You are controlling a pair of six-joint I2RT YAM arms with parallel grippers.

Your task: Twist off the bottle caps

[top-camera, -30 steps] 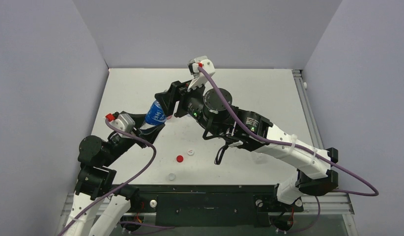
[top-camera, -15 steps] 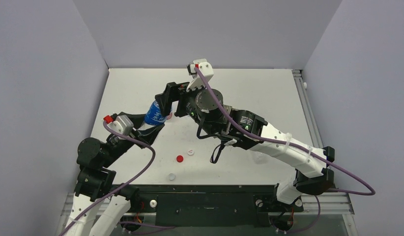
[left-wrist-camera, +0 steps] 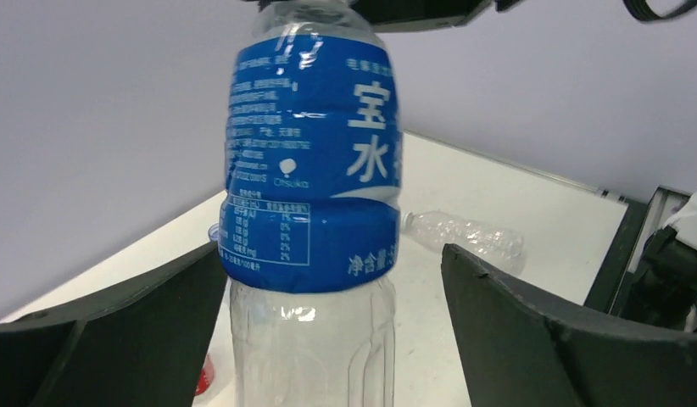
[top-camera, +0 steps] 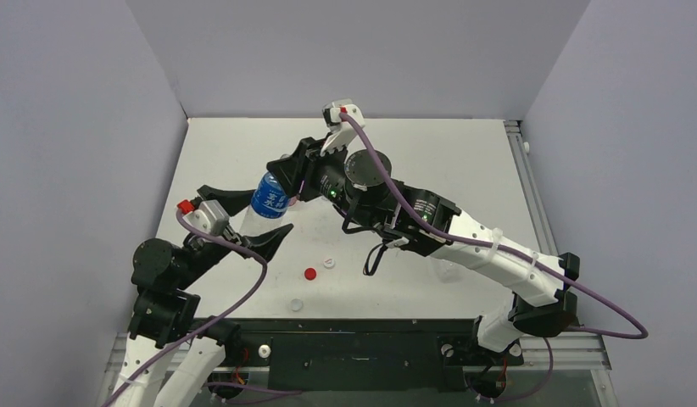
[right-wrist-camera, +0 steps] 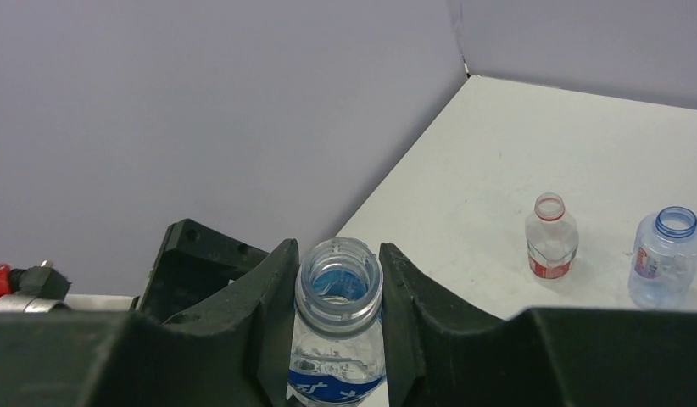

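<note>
At the lower centre of the right wrist view, the right fingers [right-wrist-camera: 413, 314] are pressed together on the open neck of a clear plastic bottle with a blue label [right-wrist-camera: 338, 288], one dark finger touching each side of the threaded mouth. No cap sits on that mouth. Seen from the left wrist, the left fingers [left-wrist-camera: 532, 331] stand spread, one on each side of the same bottle's lower body; the finger at lower right is clearly apart from it, and the one at lower left lies just beside it. The bottle stands upright, its base well clear of the white counter [top-camera: 430, 161].

Below centre in the top view, three caps lie loose on the counter, well apart from both sets of fingers: a red round plastic screw cap [top-camera: 309, 274], a white round cap [top-camera: 329, 262] just to its upper right, and a clear round cap [top-camera: 296, 304] nearer the bottom edge.

Toward the right of the right wrist view, a small clear bottle with a red neck ring and red label [right-wrist-camera: 550, 242] and a clear bottle with a blue neck ring [right-wrist-camera: 665, 259] stand upright and uncapped. A crumpled clear bottle [left-wrist-camera: 468, 237] lies on its side right of centre in the left wrist view.
</note>
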